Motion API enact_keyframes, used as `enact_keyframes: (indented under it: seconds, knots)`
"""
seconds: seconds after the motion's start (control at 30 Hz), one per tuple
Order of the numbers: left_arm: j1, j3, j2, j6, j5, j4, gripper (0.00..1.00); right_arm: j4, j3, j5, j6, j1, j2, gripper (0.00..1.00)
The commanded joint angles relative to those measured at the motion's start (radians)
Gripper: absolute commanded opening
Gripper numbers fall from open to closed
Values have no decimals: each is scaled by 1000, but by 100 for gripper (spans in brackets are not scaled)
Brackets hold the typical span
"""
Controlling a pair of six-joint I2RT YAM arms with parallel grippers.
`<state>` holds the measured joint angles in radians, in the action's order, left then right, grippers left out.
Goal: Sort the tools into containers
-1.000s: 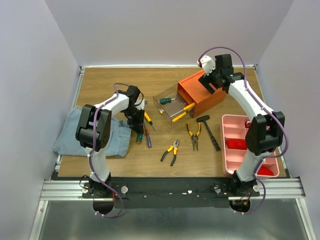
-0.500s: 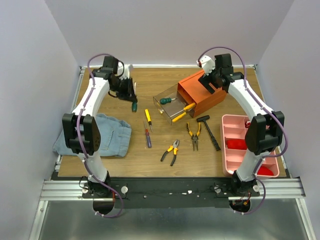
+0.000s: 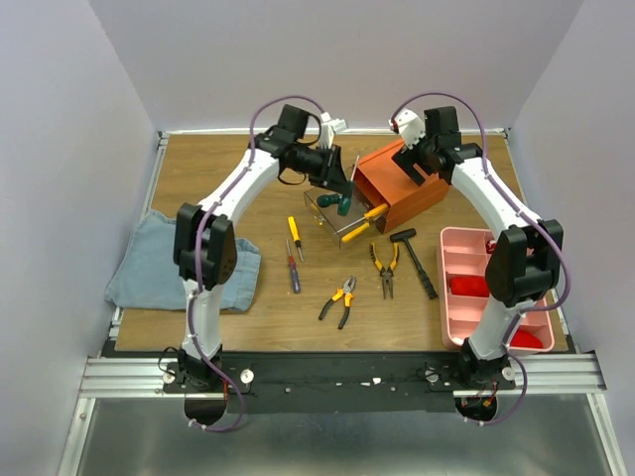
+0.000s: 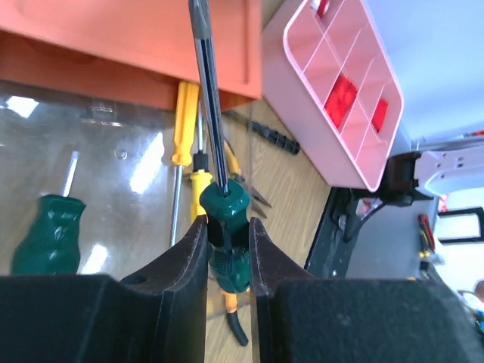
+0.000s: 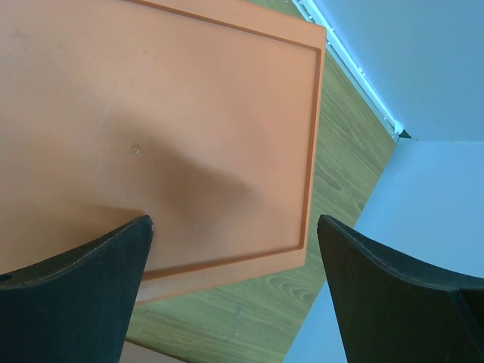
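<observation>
Clamping the green-handled screwdriver (image 4: 225, 208) by its handle, the left gripper (image 4: 228, 227) hangs over the pulled-out clear drawer (image 4: 113, 151) of the orange cabinet (image 3: 402, 188), the shaft pointing toward the cabinet. A second green screwdriver (image 4: 47, 236) lies inside that drawer. Two yellow-handled screwdrivers lie near the cabinet's front, inside the drawer. The right gripper (image 5: 233, 223) sits over the cabinet's top, fingers spread wide and holding nothing. On the table lie a yellow screwdriver (image 3: 294, 233), a red-blue screwdriver (image 3: 293, 273), a pair of pliers (image 3: 340, 297), a second pair of pliers (image 3: 385, 266) and a black hammer (image 3: 415, 256) beside a pink tray (image 3: 446, 288).
</observation>
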<state>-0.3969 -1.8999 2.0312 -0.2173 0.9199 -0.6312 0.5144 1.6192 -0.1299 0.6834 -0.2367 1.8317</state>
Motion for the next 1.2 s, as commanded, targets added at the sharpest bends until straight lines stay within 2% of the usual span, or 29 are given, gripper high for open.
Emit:
enact_keyframes:
  seconds: [0.0, 0.1, 0.27, 0.3, 0.4, 0.5, 0.53, 0.67, 0.77, 0.9, 1.17]
  knots:
    - [0, -119, 127, 38, -6, -212, 33, 165, -93, 9, 7, -10, 28, 100]
    - [1, -99, 100, 41, 0, -197, 50, 167, -90, 10, 8, -12, 28, 100]
    - [35, -116, 0, 68, -1, -179, 64, 170, -67, 15, 4, -12, 41, 100]
    - [46, -114, -32, 68, -6, -167, 70, 171, -62, 15, 2, -12, 43, 100]
    - [101, -62, -90, 39, -88, -156, 71, 174, -56, 18, 1, -12, 49, 100]
    - [124, 65, -164, 13, -289, -174, 68, 176, -58, 21, 1, -15, 51, 100]
    - [124, 103, -184, 7, -435, -179, 68, 174, -61, 21, -1, -13, 51, 100]
    - [124, 290, -235, -27, -604, -206, 62, 173, -59, 16, 4, -16, 52, 100]
    - [112, 429, -240, 1, -598, -229, 58, 176, -55, 12, 4, -16, 54, 100]
    - [87, 553, -226, 42, -549, -236, 63, 170, -81, 4, 10, -16, 43, 100]
    - [30, 516, -105, 61, -558, -242, 64, 177, -97, -5, 15, -18, 43, 100]
